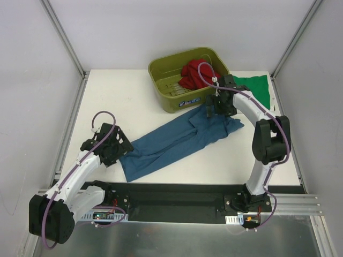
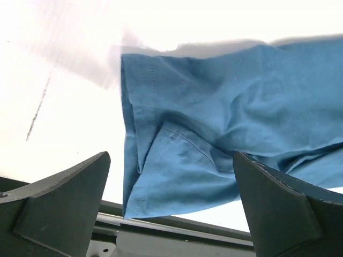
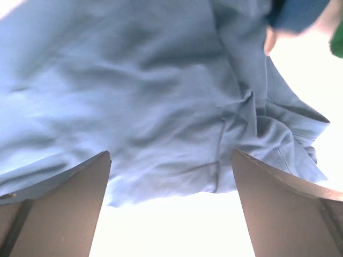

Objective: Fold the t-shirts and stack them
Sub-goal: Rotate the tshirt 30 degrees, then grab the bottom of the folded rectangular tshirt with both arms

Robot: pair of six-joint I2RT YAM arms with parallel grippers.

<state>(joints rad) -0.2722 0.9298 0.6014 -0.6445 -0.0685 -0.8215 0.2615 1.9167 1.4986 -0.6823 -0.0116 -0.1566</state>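
The teal-blue t-shirt [image 1: 177,142] lies stretched in a crumpled diagonal band across the table. My left gripper [image 1: 115,154] is open at its near-left end; the left wrist view shows the hem corner [image 2: 177,176] between the spread fingers, not gripped. My right gripper [image 1: 214,110] is open over the shirt's far-right end, with its cloth [image 3: 161,107] in front of the spread fingers. The red t-shirt [image 1: 195,72] is bunched in the olive-green tub [image 1: 161,91]. The bright green t-shirt [image 1: 256,88] lies flat at the far right, partly behind the right arm.
The tub stands at the back centre of the white table [image 1: 118,96]. A black rail [image 1: 177,199] runs along the near edge between the arm bases. Metal frame posts [image 1: 63,37] and grey walls close in the sides.
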